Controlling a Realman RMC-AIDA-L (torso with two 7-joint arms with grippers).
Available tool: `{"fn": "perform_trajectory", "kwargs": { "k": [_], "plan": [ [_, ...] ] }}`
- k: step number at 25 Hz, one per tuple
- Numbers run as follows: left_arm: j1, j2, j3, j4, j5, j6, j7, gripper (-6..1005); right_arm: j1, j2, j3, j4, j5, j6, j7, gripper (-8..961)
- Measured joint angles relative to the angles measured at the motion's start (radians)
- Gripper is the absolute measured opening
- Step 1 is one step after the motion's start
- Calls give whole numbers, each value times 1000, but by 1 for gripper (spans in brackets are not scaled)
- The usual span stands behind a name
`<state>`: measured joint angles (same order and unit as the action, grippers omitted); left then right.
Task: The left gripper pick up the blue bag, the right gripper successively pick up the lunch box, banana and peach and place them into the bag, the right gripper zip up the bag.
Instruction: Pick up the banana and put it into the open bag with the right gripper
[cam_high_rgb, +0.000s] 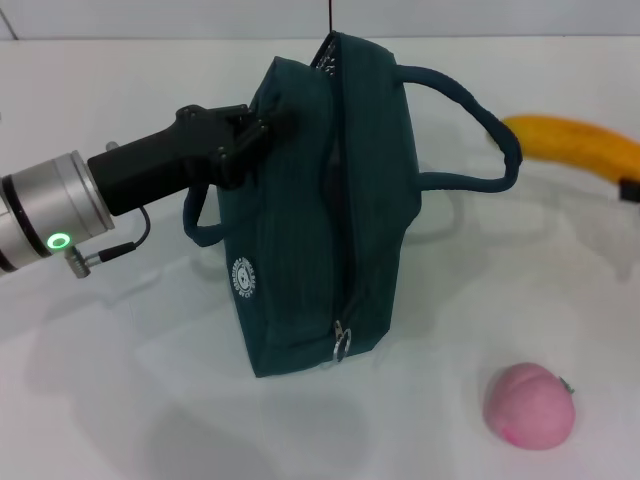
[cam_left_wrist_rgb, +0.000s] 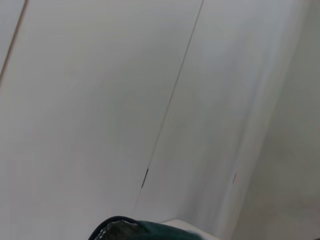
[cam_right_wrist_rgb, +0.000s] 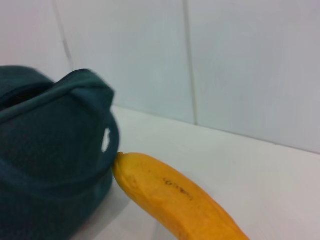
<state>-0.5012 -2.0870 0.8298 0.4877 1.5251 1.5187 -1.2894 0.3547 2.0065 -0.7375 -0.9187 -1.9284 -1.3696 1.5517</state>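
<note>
**Bag held by the left claw, banana at the right**

Nearest the head camera lies the peach (cam_high_rgb: 529, 406), pink and round, alone on the white table (cam_high_rgb: 120, 400) at the near right, well apart from everything else.

Beyond it, at the centre, is the blue bag (cam_high_rgb: 310, 230), tilted up on its near end with the zipper line running along its upper face and the metal ring pull low at the near end. A round white logo shows on its left side. One padded handle arches out to the right; the other loops out on the left, below the arm. The left gripper (cam_high_rgb: 262, 130) reaches in from the left on its silver wrist with the green light lit, and its black claw is clamped on the bag's upper left edge. In the left wrist view only a scrap of foil lining and teal fabric shows below a pale wall.

The banana (cam_high_rgb: 575, 147) is held up off the table at the far right, its tip just beside the bag's right handle. A black part at the right edge meets the banana; it is the right gripper, its fingers closed on the fruit.
</note>
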Motion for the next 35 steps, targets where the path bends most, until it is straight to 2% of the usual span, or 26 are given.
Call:
{"fn": "perform_trajectory", "kwargs": {
  "k": [3,11,17,21,23,28,35],
  "plan": [
    [-6,0,2,0,-1,6,1,45,-2,4,58,13,54,3,-19,468],
    [0,1,1,8,-29,124,3,45,-10,5,57,-29,189,-87,-82,469],
    [0,0,2,1,-50,145,1,45,25,4,-9,-163,197,-165,-85,469],
    [0,-1,2,-2,-50,146,0,45,42,4,-122,-270,203,-174,-105,468],
    [0,-1,2,-3,-51,146,0,45,56,0,-178,-345,173,-171,-110,468],
    [0,1,2,-3,-51,145,0,45,128,-4,-238,-504,19,-200,-72,468],
    [-1,1,0,-3,-51,142,-1,45,272,1,-319,-611,-217,-256,19,469]
  ]
}}
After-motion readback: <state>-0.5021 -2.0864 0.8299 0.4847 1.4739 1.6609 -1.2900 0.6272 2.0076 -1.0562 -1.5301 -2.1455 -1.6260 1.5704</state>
